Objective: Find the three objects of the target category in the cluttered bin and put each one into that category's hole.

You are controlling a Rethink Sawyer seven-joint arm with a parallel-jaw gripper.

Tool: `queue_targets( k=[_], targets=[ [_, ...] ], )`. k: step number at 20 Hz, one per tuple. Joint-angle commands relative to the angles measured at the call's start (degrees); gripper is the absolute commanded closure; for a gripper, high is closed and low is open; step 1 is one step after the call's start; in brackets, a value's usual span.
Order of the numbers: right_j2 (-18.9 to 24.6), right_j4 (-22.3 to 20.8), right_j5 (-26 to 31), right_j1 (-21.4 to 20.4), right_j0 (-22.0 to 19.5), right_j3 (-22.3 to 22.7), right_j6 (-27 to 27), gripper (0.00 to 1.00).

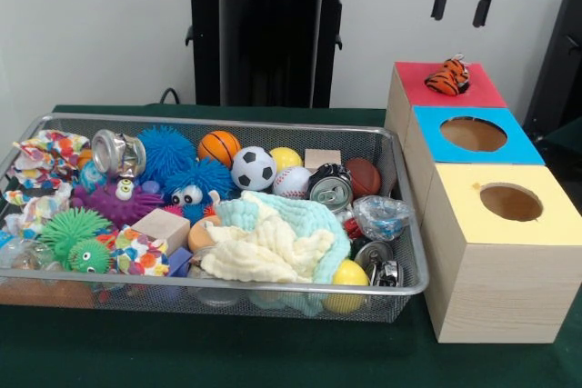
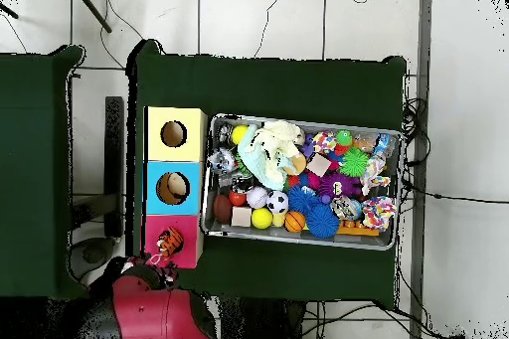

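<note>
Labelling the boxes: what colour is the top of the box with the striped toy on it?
Red, clearest in the front view: the box under the striped toy.

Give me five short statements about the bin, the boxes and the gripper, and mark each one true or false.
1. The gripper hangs open above the boxes, holding nothing. True.
2. A striped toy tiger sits on the red box. True.
3. The yellow box stands farthest from the camera in the front view. False: it is nearest; the red one is farthest.
4. The wire bin is empty. False: it is full of balls, cans, cloths and toys.
5. The blue box stands between the other two. True.
</note>
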Motion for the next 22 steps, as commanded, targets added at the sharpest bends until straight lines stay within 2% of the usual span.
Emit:
queue_targets(
  k=[1,13,18,22],
  targets=[
    [2.35,-0.73,2.14,2.04,-1.9,-3.46,5.61,1.0],
    [2.93,-0.87,0.35,1.86,-2.97,-1.27,5.12,1.0],
    [5.51,-0.68,-7.63,7.24,-6.11,0.5,5.51,1.0],
    [5.59,-1.15,-10.18,9.05,-5.68,0.69,6.3,1.0]
  ],
)
